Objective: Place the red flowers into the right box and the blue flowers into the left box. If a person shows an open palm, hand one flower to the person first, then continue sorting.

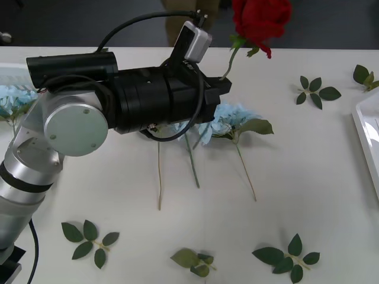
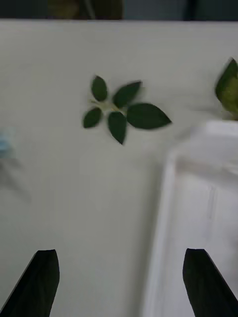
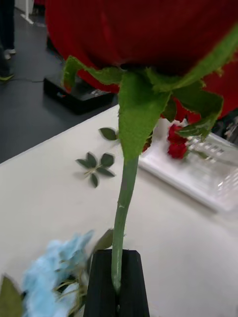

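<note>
The left hand (image 3: pixel 118 285) has its black fingers pressed together on the stem of a red rose (image 1: pixel 260 18), the head standing up beyond the fingertips, lifted clear of the bench (image 1: pixel 284 154). The step in hand looks like carrying a red flower; next it must travel across to the right box (image 3: pixel 198 173), which lies past the rose and already holds red blooms. Blue flowers (image 1: pixel 234 118) lie just beneath the hand. The right hand (image 2: pixel 119 282) hovers spread beside the box rim.
</note>
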